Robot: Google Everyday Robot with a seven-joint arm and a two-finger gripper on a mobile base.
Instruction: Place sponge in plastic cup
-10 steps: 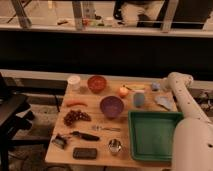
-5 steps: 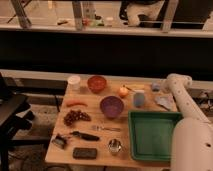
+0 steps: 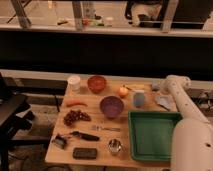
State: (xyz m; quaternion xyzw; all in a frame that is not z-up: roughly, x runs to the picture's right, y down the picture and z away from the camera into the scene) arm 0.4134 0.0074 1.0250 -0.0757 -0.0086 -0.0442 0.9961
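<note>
Little has changed since the earlier frames: table items sit where they were and the arm keeps its bend at the right side. The gripper has clenched.

It sits low at the far right corner of the table, just beyond the flat grey-blue piece. Sponge is at that same corner, right at the gripper tip. Can't tell whether the fingers actually hold it or only touch it.

Plastic cup stands upright, left and slightly nearer of the gripper, close by. A round orange fruit is just left of the cup, and the flat yellow piece lies just beyond it by the far edge. Purple bowl is nearer and left of the cup, a small gap between them.

Green tray fills the near right part, its right side hidden behind the arm's white body. Its far rim runs just nearer than the cup.

Far left: white cup and red-brown bowl, both near the far edge. Left edge: orange vegetable, then dark grapes. Near edge: dark tool, dark flat block, metal cup.

Open room: a bare strip between gripper and cup; a fork lies mid-table between bowl and metal cup.
</note>
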